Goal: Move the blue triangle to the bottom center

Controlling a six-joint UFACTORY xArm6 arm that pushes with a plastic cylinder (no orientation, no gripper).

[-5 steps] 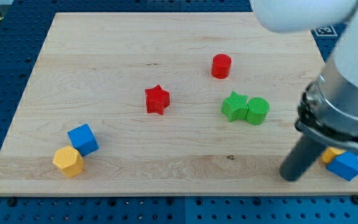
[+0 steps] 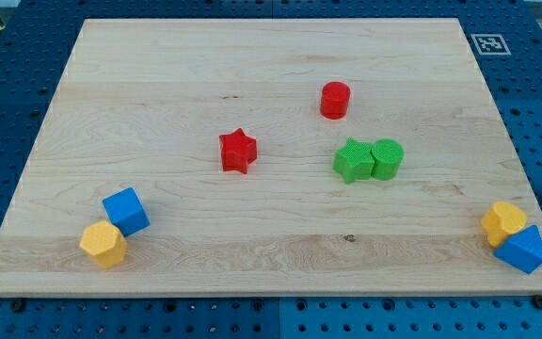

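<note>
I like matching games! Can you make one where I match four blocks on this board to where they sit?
Blocks:
1. blue triangle
2. blue cube
3. red cylinder
4. red star

Places:
A. bottom left, beside a yellow block
B. bottom right corner
C. near the middle
D. toward the top, right of centre

Pairs: 1-B, 2-A, 3-D, 4-C. My tip is barely in view.

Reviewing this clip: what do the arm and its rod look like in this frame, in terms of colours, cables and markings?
Little of the arm can be described here. My dark tip is barely in view at the right edge, so its cables and markings cannot be judged. The blue table, the wooden board and its blocks also show, including the blue triangle touching a yellow block at the view's bottom right.
</note>
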